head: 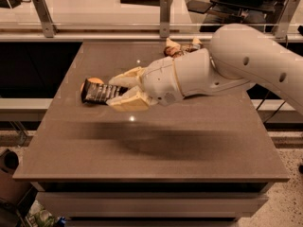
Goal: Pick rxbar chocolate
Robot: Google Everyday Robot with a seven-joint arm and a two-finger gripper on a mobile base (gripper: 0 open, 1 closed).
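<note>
The rxbar chocolate [96, 92] is a flat black bar with rows of white lettering. It is held between the cream fingers of my gripper [115, 90], lifted above the left part of the brown table [156, 141]. The gripper is shut on the bar's right end, and the bar sticks out to the left. The orange [94, 81] is mostly hidden behind the bar; only its top edge shows. The white arm reaches in from the right.
A brown-and-cream chip bag [179, 48] lies at the back of the table, partly behind the arm. A glass barrier with metal posts [164, 15] runs along the far edge. The arm casts a shadow on the table's middle.
</note>
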